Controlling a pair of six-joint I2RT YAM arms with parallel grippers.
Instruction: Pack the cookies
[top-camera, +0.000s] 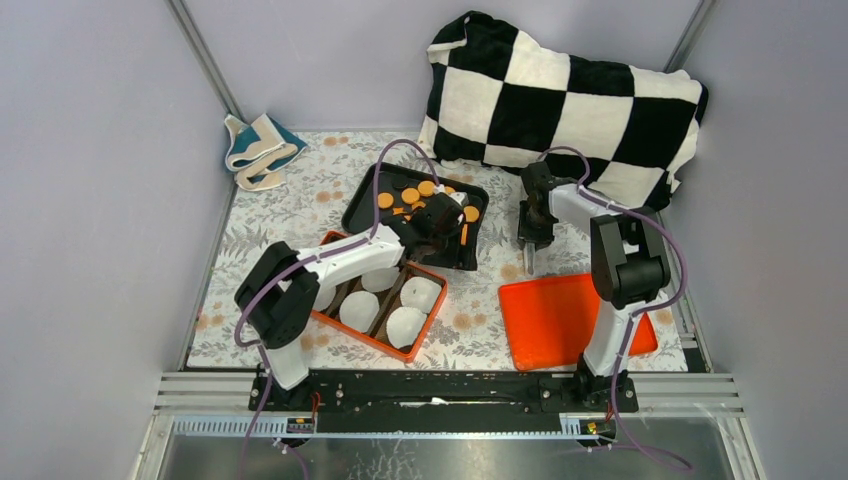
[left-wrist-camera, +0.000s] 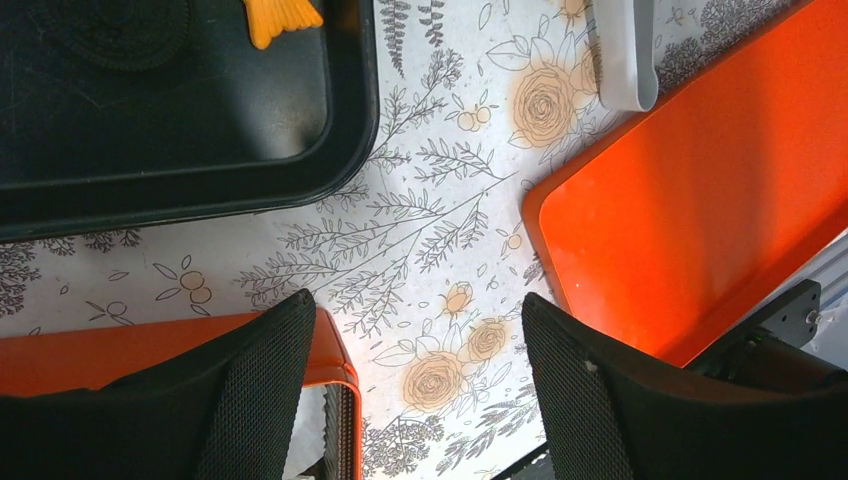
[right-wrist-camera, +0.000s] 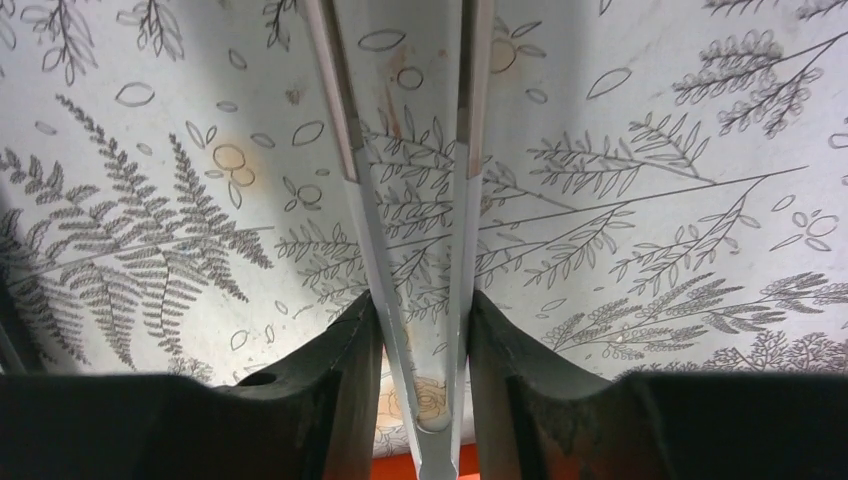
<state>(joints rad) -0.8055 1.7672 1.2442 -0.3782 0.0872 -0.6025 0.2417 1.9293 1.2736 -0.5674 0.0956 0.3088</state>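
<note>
cookies (top-camera: 410, 196) orange | tray (top-camera: 362, 210) black | pillow (top-camera: 560, 95) black-white checks | tablecloth (top-camera: 470, 320) floral | towel (top-camera: 258, 148) perhaps teal-cream

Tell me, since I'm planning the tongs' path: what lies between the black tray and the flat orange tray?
Only floral tablecloth lies between the black tray and the flat orange tray, with the tip of the tongs over it. The left wrist view shows this.

Cookies (top-camera: 410, 195) lie in the back tray (top-camera: 352, 210), liner box (top-camera: 360, 338) before it, lid (top-camera: 560, 315) at right.
</note>
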